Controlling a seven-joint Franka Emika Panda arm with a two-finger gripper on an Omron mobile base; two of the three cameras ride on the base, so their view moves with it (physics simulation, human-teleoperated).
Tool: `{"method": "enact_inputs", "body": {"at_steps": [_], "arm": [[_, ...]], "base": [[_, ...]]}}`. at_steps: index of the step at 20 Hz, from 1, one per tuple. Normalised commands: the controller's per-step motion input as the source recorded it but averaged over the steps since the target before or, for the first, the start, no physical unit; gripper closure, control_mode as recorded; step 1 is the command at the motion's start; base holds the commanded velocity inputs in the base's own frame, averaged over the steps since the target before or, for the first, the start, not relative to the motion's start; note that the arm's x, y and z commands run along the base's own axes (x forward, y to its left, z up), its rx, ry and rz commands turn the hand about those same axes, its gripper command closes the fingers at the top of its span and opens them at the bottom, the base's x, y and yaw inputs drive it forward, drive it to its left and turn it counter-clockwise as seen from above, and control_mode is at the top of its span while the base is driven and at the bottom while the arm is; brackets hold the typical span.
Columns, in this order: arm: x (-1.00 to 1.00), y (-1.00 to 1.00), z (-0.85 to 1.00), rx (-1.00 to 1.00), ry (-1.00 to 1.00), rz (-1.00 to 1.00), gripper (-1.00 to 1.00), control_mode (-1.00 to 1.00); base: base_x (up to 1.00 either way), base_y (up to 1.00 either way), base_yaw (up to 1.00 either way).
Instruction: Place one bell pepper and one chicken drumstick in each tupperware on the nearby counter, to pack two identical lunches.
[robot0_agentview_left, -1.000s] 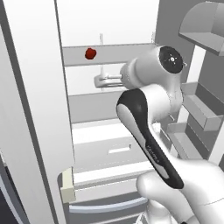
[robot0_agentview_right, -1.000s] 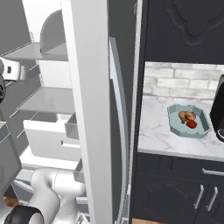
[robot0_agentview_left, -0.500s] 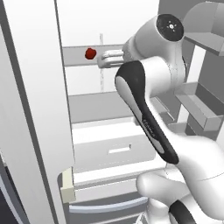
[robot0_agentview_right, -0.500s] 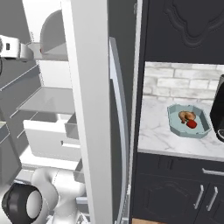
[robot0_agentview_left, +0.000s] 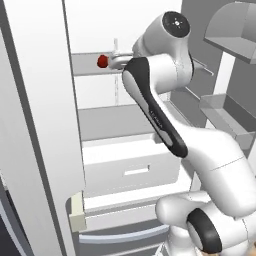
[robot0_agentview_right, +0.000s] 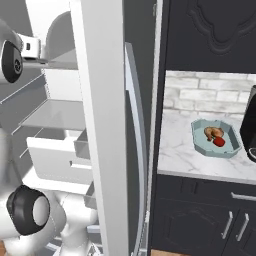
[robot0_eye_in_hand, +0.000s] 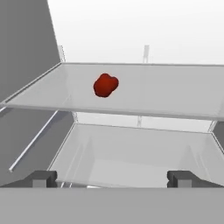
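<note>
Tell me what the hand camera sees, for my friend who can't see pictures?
A small red bell pepper sits alone on a clear fridge shelf, a little left of the middle. The gripper hangs in front of it, jaws wide open and holding nothing, with a second shelf lower down.

Pepper (robot0_eye_in_hand: 105, 85) — small, glossy red, rounded and lumpy — sits alone on a pale fridge shelf, toward its left half and set back from the front edge; from the left base camera (robot0_agentview_left: 102, 61) it shows at the shelf's left end. Stem not discernible.

Teal tupperware (robot0_agentview_right: 200, 141) — shallow, octagonal — rests flat on the marble counter (robot0_agentview_right: 180, 150), white-grey and veined, over dark cabinets with silver handles. Inside it: one golden-brown drumstick (robot0_agentview_right: 212, 133) at the back and a second red pepper (robot0_agentview_right: 219, 142) in front, the two touching or nearly so. Too small to make out the drumstick's bone end.
</note>
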Motion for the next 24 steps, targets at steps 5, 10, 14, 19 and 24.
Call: {"method": "enact_inputs", "body": {"at_steps": [5,10,14,19,24], "arm": [[1.0,0.02,0.0,0.0,0.01,-0.01,-1.0,-1.0],[1.0,0.18,-0.01,0.0,0.07,0.0,-1.0,-1.0],[0.81,0.43,-0.11,0.0,0.1,0.0,-1.0,-1.0],[0.59,0.36,0.0,0.0,0.09,0.0,-1.0,-1.0],[0.23,0.0,-0.16,-0.02,0.04,0.0,-1.0,-1.0]], "base": [[0.0,0.0,0.0],[0.0,0.0,0.0],[0.0,0.0,0.0],[0.0,0.0,0.0],[0.0,0.0,0.0]]}}
